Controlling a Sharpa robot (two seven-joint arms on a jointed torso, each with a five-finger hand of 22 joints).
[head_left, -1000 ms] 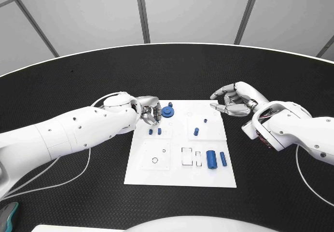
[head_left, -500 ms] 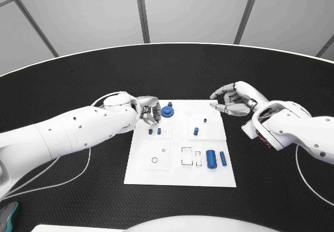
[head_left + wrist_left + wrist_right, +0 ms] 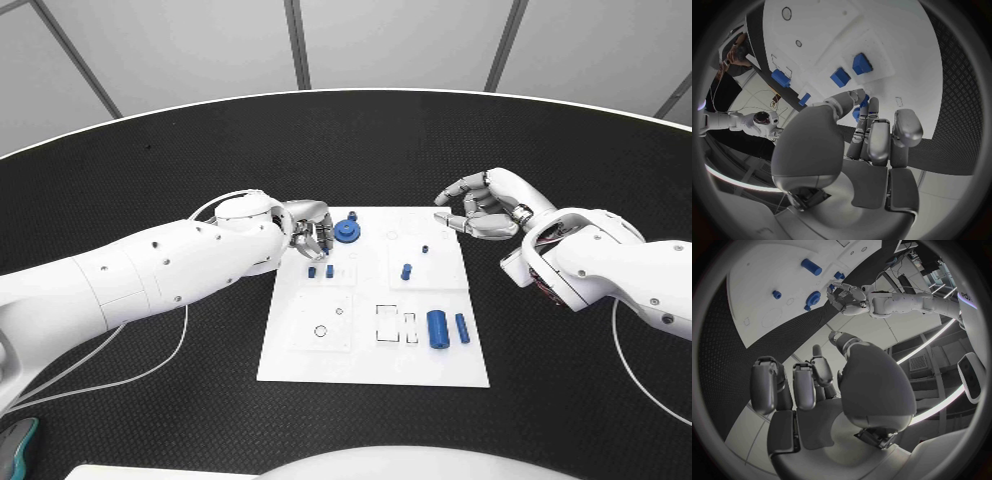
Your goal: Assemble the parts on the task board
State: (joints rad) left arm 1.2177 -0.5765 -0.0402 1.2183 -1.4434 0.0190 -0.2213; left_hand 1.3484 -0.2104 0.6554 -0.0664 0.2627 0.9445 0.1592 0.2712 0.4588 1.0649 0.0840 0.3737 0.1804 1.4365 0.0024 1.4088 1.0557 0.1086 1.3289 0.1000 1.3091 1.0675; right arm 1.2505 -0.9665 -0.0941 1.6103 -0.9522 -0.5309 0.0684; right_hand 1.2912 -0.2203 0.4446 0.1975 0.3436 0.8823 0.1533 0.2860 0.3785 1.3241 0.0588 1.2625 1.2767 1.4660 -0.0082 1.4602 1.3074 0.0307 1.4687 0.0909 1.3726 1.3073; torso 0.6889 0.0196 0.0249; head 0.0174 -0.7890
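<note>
Left hand [image 3: 309,229] beside the round blue part [image 3: 346,233] at the task board [image 3: 433,365] corner (right hand [image 3: 483,207] curled, empty); off-axis push could jam it

The left arm [image 3: 144,275] enters from the left edge of the head view and reaches toward the centre; its left hand [image 3: 310,228] sits just left of centre with fingers [image 3: 879,137] curled close together. The right arm [image 3: 613,270] enters from the right edge, bent back, and its right hand [image 3: 483,205] lies in the upper right of centre, fingers [image 3: 801,385] curled inward around nothing
</note>
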